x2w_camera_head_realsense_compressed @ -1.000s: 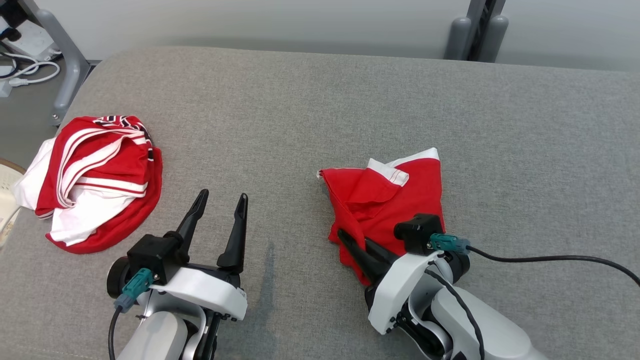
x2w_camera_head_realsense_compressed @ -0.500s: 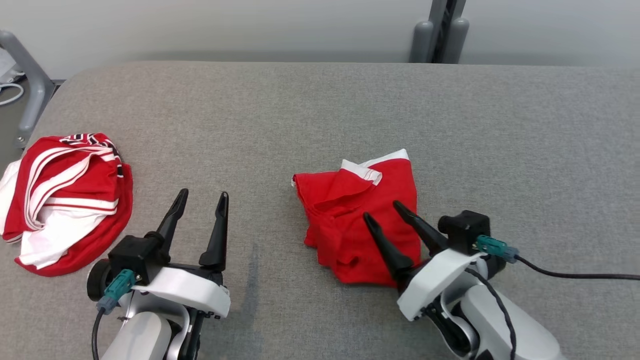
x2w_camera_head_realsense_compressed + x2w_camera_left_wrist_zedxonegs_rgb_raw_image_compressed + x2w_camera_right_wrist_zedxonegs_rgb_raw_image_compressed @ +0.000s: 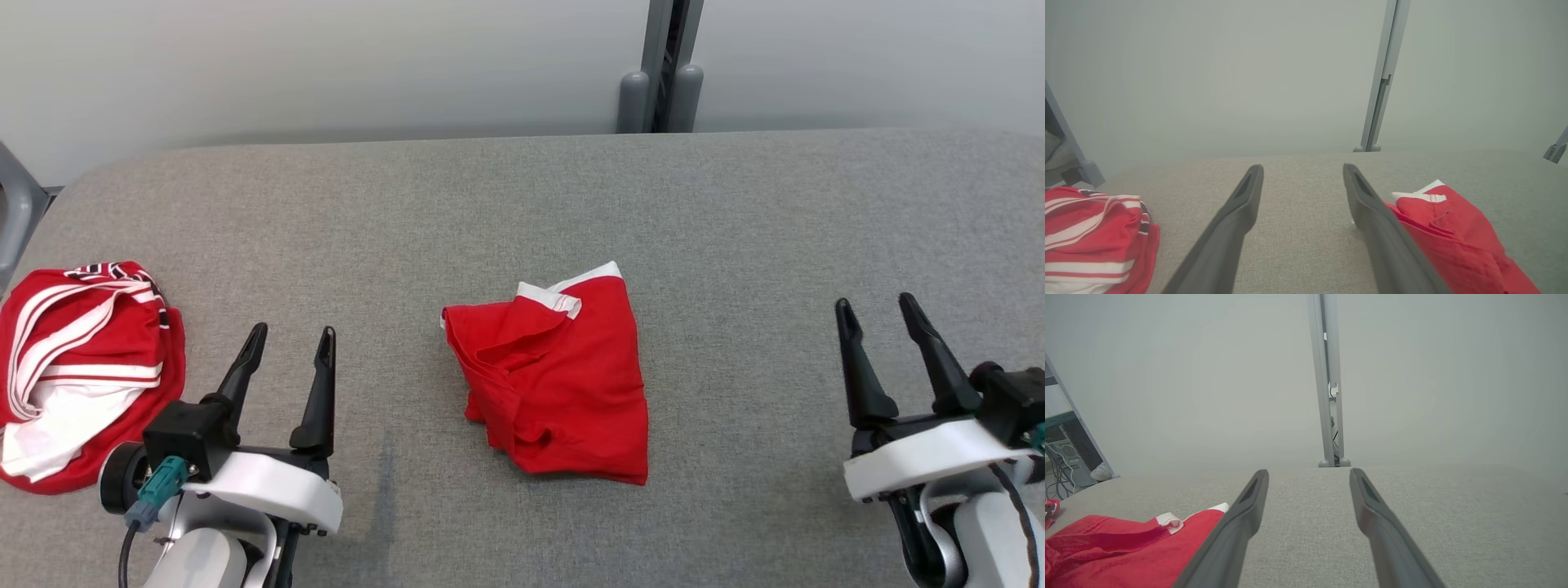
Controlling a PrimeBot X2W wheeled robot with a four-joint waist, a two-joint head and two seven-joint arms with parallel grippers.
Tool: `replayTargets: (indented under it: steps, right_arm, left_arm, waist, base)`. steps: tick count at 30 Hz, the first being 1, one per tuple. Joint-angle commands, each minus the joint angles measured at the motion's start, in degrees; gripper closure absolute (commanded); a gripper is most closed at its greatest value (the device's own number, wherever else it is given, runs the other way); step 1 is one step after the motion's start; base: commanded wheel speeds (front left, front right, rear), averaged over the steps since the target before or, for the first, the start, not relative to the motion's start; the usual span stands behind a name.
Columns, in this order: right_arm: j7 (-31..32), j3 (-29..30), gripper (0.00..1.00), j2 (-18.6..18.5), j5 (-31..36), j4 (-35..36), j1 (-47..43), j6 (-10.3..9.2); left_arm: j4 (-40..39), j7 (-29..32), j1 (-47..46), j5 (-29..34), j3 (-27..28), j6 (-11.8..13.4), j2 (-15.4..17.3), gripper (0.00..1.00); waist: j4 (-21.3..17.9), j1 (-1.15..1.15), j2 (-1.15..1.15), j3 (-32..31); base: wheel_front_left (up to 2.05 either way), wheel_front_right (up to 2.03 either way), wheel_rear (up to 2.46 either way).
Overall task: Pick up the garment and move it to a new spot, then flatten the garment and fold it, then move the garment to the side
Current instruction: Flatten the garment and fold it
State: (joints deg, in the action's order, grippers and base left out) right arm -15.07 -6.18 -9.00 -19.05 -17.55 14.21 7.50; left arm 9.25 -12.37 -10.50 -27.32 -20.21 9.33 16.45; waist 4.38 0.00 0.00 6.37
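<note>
The crumpled red garment with white trim lies on the grey fabric tabletop, seemingly already at its new spot; left claw and right claw gape empty; flattening, folding and setting aside remain.

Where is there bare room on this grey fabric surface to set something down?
Bare: the far band of the grey fabric surface beyond both garments; the wide patch between the crumpled red garment with white trim and the right gripper; a narrower strip between it and the left gripper. Crowded: the left edge, where the red-and-white striped heap lies beside that gripper.
</note>
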Motion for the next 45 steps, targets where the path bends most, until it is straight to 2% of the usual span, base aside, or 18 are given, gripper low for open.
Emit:
replayTargets:
  steps: [1,7,19,20,21,22,27,35,36,40,45]
  right_arm:
    - [0.8,1.7,0.00,0.1,1.4,1.4,-1.8,-0.02]
    - [4.3,7.2,0.00,2.1,4.4,7.9,-6.7,-0.02]
    - [8.5,7.9,0.00,3.8,5.6,12.3,-7.7,-0.02]
    - [8.7,7.6,0.07,3.8,5.2,12.1,-7.3,-0.02]
    - [9.1,7.3,0.73,3.5,5.2,11.8,-6.9,-0.02]
    - [9.3,6.9,1.00,3.4,5.0,11.4,-6.4,-0.02]
    - [10.5,2.7,1.00,2.8,3.8,7.7,-1.8,-0.02]
    - [11.4,-9.4,1.00,3.0,0.8,-3.9,7.9,-0.02]
    - [11.4,-9.4,1.00,3.0,0.8,-3.9,7.9,-0.02]
    - [11.0,-13.5,1.00,2.7,-1.1,-11.2,11.4,-0.02]
    - [9.4,-15.2,1.00,2.0,-3.2,-18.7,13.8,-0.02]
  left_arm:
    - [-0.4,0.1,0.7,0.1,0.3,0.4,0.7,0.00]
    - [-1.5,0.7,1.9,-0.2,0.3,0.9,1.3,0.00]
    - [-2.1,1.1,1.3,-0.1,-0.8,1.0,1.0,0.00]
    - [-2.1,1.1,1.1,0.0,-1.0,1.0,1.0,0.00]
    - [-2.1,1.1,0.9,-0.1,-1.0,0.9,0.9,0.00]
    - [-2.1,1.0,0.7,-0.1,-1.1,0.9,0.9,0.00]
    - [-2.0,0.7,-0.5,-0.3,-1.4,0.5,0.4,0.00]
    - [-0.6,-0.5,-3.2,-0.5,-2.4,-0.8,-1.4,0.00]
    - [-0.6,-0.5,-3.2,-0.5,-2.4,-0.8,-1.4,0.00]
    - [0.7,-1.1,-4.1,-0.7,-3.0,-1.5,-2.5,0.00]
    - [2.2,-1.8,-5.1,-0.7,-3.2,-2.2,-3.8,0.00]
  waist:
    - [-0.1,0.00,0.00,-0.5]
    - [0.1,0.00,0.00,-0.9]
    - [1.6,0.00,0.00,-0.9]
    - [1.9,0.00,0.00,-0.8]
    - [2.2,0.00,0.00,-0.6]
    - [2.6,0.00,0.00,-0.3]
    - [4.9,0.00,0.00,1.6]
    - [10.0,0.00,0.00,5.0]
    - [10.0,0.00,0.00,5.0]
    - [12.2,0.00,0.00,6.3]
    - [14.1,0.00,0.00,7.3]
  base:
    - [0.00,0.00,0.00]
    - [0.00,0.00,0.00]
    - [0.00,0.00,0.00]
    - [0.00,0.00,0.00]
    - [0.00,0.00,0.00]
    - [0.00,0.00,0.00]
    - [0.00,0.00,0.00]
    - [0.00,0.00,0.00]
    - [0.00,0.00,0.00]
    - [0.00,0.00,0.00]
    - [0.00,0.00,0.00]
